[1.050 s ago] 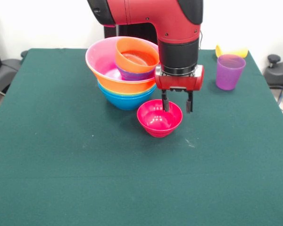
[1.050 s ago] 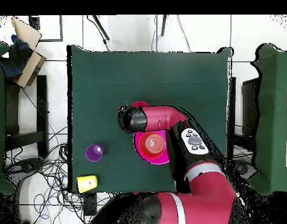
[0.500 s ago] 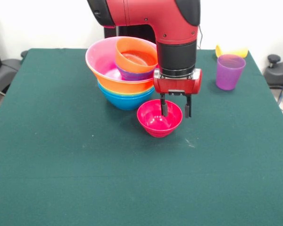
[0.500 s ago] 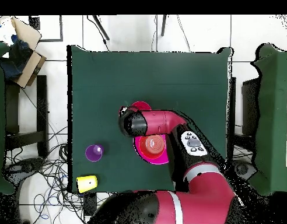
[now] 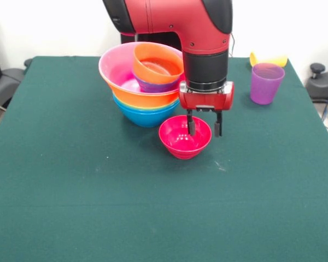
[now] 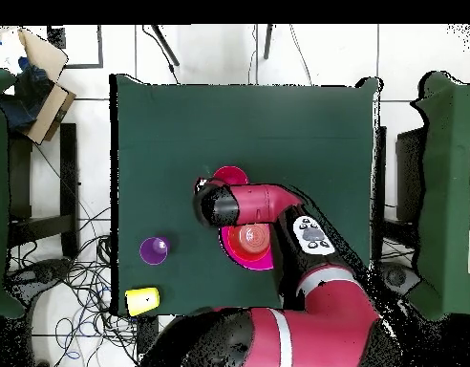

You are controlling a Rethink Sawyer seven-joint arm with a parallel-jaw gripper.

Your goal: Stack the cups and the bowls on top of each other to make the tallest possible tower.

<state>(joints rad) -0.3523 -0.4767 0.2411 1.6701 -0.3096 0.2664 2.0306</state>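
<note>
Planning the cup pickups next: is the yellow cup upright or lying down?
Lying down. In the front view the yellow cup rests on its side behind the upright purple cup.

Front cam: across the surface (image 5: 71, 191), facing arm, fairly close. Overhead cam: straight down, farther off. Both share surface w/ crimson bowl (image 5: 185, 136).

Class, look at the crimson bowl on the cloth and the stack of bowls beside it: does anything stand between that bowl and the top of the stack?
Nothing visible blocks it. The crimson bowl sits beside the tower, the open gripper straddling its rim.
</note>
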